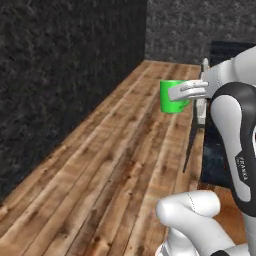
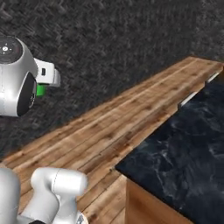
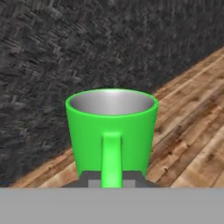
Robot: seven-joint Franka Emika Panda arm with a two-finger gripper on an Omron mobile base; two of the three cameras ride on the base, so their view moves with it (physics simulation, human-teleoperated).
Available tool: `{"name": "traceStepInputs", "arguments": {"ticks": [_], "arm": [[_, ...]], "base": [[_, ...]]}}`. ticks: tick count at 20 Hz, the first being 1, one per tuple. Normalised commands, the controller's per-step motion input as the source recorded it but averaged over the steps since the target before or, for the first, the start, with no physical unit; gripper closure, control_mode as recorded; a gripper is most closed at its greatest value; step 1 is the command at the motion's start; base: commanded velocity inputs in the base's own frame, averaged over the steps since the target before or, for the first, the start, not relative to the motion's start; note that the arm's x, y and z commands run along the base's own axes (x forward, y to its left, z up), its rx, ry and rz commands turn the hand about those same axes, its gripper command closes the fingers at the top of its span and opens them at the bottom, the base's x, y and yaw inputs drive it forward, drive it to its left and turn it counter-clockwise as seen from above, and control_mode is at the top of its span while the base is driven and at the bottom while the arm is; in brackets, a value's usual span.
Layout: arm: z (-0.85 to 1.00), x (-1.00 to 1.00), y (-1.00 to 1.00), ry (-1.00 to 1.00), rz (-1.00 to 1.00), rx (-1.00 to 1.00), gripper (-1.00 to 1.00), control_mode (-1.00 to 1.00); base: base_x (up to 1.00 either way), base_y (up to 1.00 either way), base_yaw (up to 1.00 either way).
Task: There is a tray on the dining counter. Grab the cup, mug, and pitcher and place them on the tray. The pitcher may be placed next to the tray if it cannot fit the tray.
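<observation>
Mug (image 3: 111, 131), upright, is grasped in the claw (image 1: 186, 91) and carried clear above the wooden floor (image 1: 115, 165), its handle facing the hand camera and its pale inside showing. Hold the claw level so the rim stays horizontal during transit. The black surface (image 2: 183, 148) lies ahead to the right in the right base view; the tray cannot be made out. Judged next: bring the mug over the surface, locate the tray, then lower until the base seats flat before releasing.
</observation>
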Motion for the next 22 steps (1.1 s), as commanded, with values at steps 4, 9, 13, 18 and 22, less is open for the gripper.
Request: {"name": "traceStepInputs", "arguments": {"ticks": [4, 9, 13, 18, 22], "arm": [[0.00, 0.00, 0.00, 0.00, 0.00, 0.00, 1.00, 1.00], [0.00, 0.00, 0.00, 0.00, 0.00, 0.00, 1.00, 1.00], [0.00, 0.00, 0.00, 0.00, 0.00, 0.00, 1.00, 1.00], [0.00, 0.00, 0.00, 0.00, 0.00, 0.00, 1.00, 1.00], [0.00, 0.00, 0.00, 0.00, 0.00, 0.00, 1.00, 1.00]], "base": [[0.23, 0.24, -0.88], [0.39, 0.38, -0.84], [0.51, 0.49, -0.80], [0.24, 0.49, -0.77], [0.03, 0.65, -0.69]]}}
